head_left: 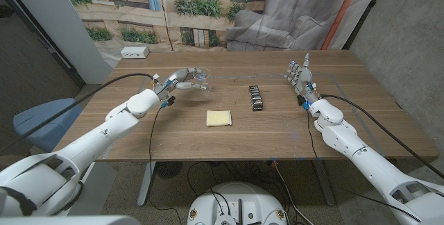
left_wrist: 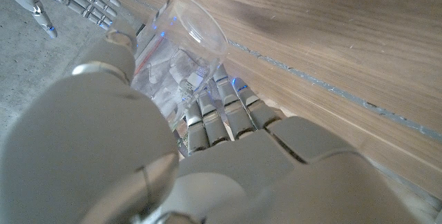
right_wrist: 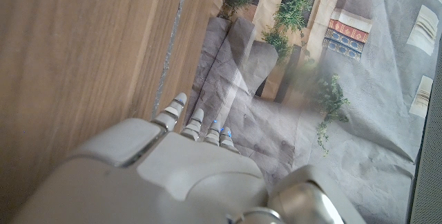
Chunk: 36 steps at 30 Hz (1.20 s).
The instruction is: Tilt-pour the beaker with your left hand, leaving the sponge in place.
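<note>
The left hand [head_left: 179,79] holds the clear beaker [head_left: 201,80] over the far left part of the wooden table [head_left: 173,131], fingers wrapped around its body. In the head view the beaker is held roughly upright, mouth pointing up. The left wrist view shows the fingers [left_wrist: 221,110] curled against the glass wall of the beaker [left_wrist: 183,51], its open rim turned away from the palm.

The yellow sponge [head_left: 219,118] lies flat on the table near the middle, nearer than the beaker and apart from it. Just to its right and a little farther back sits a small black block with silver parts [head_left: 257,98].

The right hand [head_left: 300,74] stands upright at the far right of the table, fingers apart and reaching up, holding nothing. A white box [head_left: 134,53] rests at the far left edge.
</note>
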Tool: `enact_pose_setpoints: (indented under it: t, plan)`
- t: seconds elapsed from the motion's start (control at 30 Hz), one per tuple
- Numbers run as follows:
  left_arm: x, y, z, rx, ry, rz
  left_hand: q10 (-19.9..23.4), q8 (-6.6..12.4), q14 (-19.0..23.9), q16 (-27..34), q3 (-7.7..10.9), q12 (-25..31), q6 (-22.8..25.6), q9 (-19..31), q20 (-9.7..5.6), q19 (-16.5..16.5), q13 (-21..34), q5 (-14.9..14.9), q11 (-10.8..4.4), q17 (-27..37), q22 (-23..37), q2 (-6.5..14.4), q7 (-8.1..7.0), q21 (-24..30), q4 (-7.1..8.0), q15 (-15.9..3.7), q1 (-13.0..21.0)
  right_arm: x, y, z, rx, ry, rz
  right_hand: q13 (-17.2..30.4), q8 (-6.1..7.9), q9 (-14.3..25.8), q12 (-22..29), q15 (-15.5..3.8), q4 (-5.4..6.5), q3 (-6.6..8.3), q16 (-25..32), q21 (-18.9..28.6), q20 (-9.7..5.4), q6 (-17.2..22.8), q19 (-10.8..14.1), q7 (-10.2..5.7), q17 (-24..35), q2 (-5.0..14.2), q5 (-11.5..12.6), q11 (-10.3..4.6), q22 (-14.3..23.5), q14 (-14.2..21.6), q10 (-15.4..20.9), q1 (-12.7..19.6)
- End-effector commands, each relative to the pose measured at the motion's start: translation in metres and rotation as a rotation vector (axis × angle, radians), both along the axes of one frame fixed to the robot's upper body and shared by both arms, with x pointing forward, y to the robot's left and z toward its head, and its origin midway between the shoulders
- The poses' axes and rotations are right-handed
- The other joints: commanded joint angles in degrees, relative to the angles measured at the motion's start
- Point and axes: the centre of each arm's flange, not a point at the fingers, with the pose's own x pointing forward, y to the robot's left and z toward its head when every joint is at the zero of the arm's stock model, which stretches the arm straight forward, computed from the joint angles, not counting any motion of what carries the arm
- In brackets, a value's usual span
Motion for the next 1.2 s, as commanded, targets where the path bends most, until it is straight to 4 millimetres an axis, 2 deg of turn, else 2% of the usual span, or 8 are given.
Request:
enact_pose_setpoints:
  t: [0.03, 0.67, 1.2]
  plan:
    - [-0.022, 0.002, 0.008, 0.034, 0.012, 0.028, 2.4, 0.84, -0.1, 0.3, -0.39, 0.3, 0.5, 0.3, -3.55, 0.2, 0.4, 0.5, -1.63, 0.2, 0.3, 5.9, 0.34, -0.2, 0.08, -9.73, 5.7, 0.000, 0.000, 0.000, 0.000, 0.001, 0.000, 0.3, 0.31, 0.1, 0.4, -1.04, -0.02, -0.41, 0.2, 0.4, 0.47, -0.4, 0.0, -0.07, 0.1, 4.92, 0.3, -0.01, 0.3, -0.2, -0.3, 0.4]
    - [-0.034, 0.006, 0.025, 0.138, 0.044, 0.082, 3.0, 1.59, 0.2, -0.4, -0.89, 0.3, 0.6, 0.0, -3.15, 0.3, 1.1, 0.8, -1.38, -0.4, 0.3, 6.3, 0.77, -0.3, 0.28, -9.53, 5.4, 0.000, 0.000, 0.000, 0.000, 0.001, 0.000, 0.3, 0.31, 0.1, 0.4, -1.03, -0.02, -0.41, 0.2, 0.4, 0.48, -0.4, 0.0, -0.10, 0.1, 4.93, 0.3, 0.02, 0.3, -0.3, -0.3, 0.4]
    - [-0.044, 0.005, 0.039, 0.232, 0.084, 0.154, 3.2, 1.91, 0.6, -1.1, -0.46, 0.1, 0.5, -0.3, -2.62, 0.5, 1.6, 1.1, -1.37, -1.0, 0.2, 7.5, 1.11, -0.4, 0.29, -9.24, 5.6, 0.000, 0.000, 0.000, 0.000, 0.001, 0.000, 0.3, 0.32, 0.1, 0.3, -1.11, -0.02, -0.41, 0.2, 0.4, 0.54, -0.4, 0.0, -0.12, 0.1, 4.91, 0.3, -0.01, 0.3, -0.2, -0.3, 0.4]
